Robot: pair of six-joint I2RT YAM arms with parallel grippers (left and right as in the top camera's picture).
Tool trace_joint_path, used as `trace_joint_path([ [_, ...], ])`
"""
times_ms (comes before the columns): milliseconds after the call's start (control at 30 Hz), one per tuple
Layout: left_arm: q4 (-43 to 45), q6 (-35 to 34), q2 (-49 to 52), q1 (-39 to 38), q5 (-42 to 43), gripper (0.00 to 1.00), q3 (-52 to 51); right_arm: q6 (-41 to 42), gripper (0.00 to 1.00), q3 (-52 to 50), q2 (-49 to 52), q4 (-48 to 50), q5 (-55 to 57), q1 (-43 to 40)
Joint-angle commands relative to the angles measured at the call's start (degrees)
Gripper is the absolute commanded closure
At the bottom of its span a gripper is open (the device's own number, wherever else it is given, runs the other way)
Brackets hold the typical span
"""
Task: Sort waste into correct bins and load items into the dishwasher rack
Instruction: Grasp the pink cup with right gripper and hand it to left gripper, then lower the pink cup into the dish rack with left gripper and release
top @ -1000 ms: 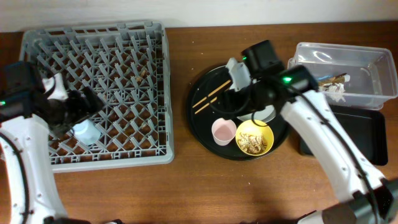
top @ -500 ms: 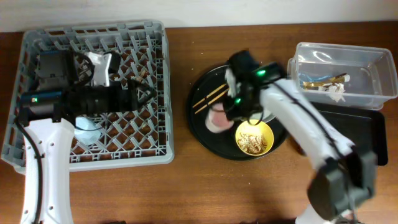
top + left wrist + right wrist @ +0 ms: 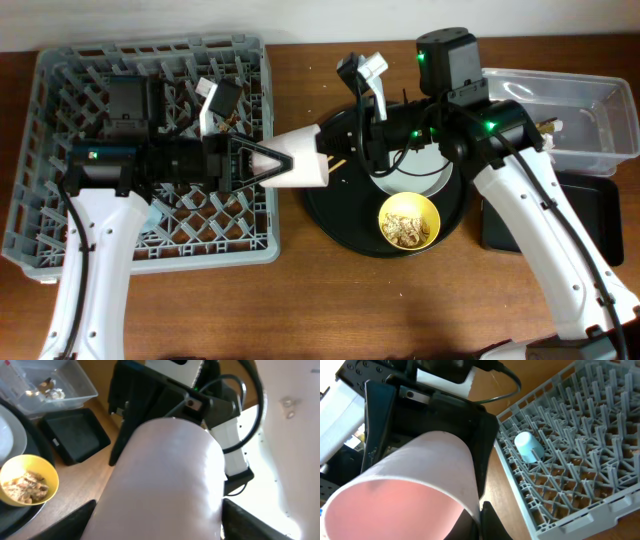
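Observation:
The pink cup (image 3: 298,170) hangs in the air between the dishwasher rack (image 3: 150,262) and the round black tray (image 3: 340,225). My left gripper (image 3: 268,166) reaches in from the rack side, its two fingers closing around the cup. From the tray side my right gripper (image 3: 330,158) is shut on the cup's rim (image 3: 405,490), one finger (image 3: 492,520) outside the wall. A light-blue cup (image 3: 529,446) lies in the rack (image 3: 580,460). The yellow bowl (image 3: 408,222) holds brown scraps, and the white-grey plate (image 3: 420,175) lies behind it. The chopsticks are mostly hidden under the arms.
A clear tub (image 3: 560,100) holding a wrapper and tissue bits stands at the far right. The shallow black tray (image 3: 590,215) lies in front of it. Both arms cross the gap between the rack and the round tray.
My right gripper shut on the pink cup and lifted it off the round tray toward the rack. The left arm swung out of the rack and its fingers came in around the cup.

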Motion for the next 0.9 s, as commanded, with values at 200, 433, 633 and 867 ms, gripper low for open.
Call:
trace_joint_path([
  [200, -0.8, 0.5, 0.3, 0.6, -9.9, 0.34, 0.9, 2.3, 0.33, 0.6, 0.1, -1.6, 7.5, -2.3],
  [433, -12.7, -9.1, 0.3, 11.4, -67.1, 0.34, 0.9, 6.4, 0.23, 0.6, -3.5, -21.7, 33.7, -11.6],
  [633, -12.1, -14.6, 1.3, 11.6, -85.8, 0.34, -1.4, 6.4, 0.23, 0.6, -3.5, -24.0, 33.9, -11.6],
  [867, -10.1, -14.6, 14.5, 11.3, -82.1, 0.33, -3.6, 6.3, 0.23, 0.6, -3.5, -24.2, 35.4, -11.6],
])
